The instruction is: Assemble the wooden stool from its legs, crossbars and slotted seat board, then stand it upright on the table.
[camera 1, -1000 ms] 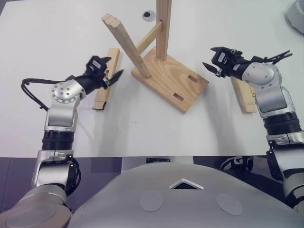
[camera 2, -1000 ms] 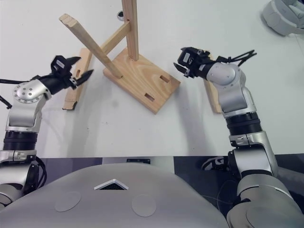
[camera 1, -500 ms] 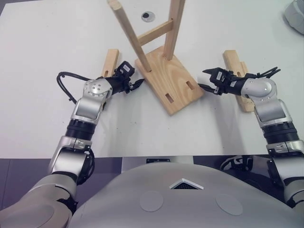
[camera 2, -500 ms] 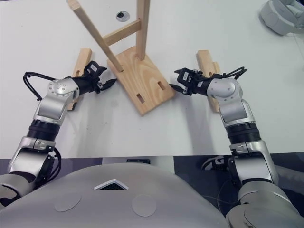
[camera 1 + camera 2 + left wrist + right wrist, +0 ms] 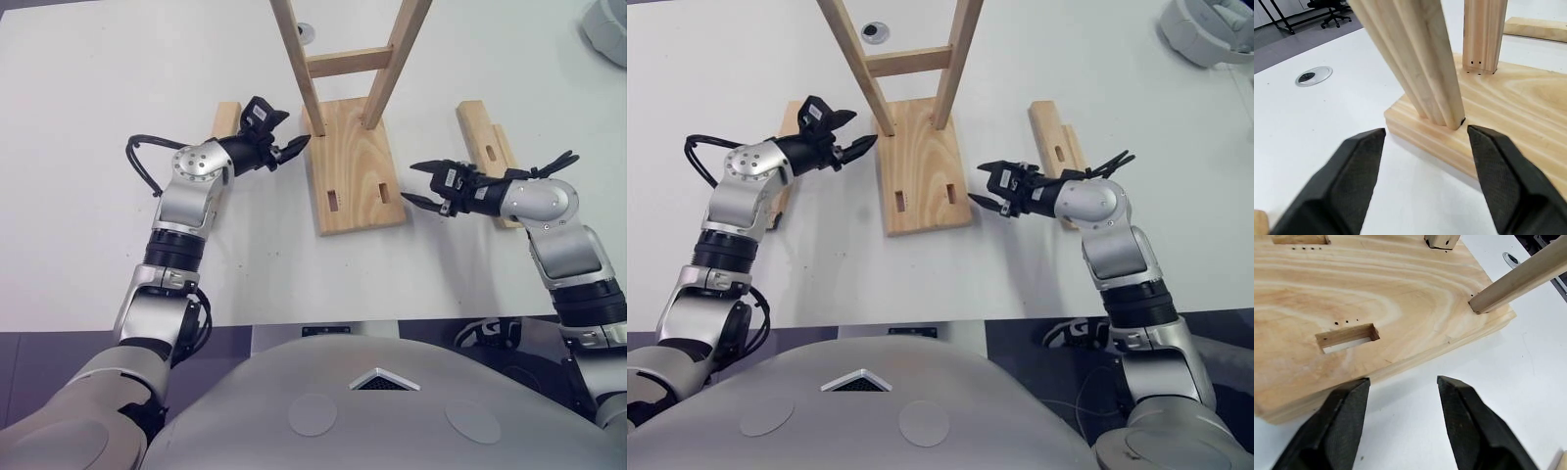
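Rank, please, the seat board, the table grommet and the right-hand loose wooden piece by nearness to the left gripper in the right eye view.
1. Seat board, just beside the left gripper.
2. Table grommet, farther back, toward the far edge.
3. Loose wooden piece, beyond the board, on the right.

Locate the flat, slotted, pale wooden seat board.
The seat board lies mid-table in the left eye view, between the left end effector and the right end effector.
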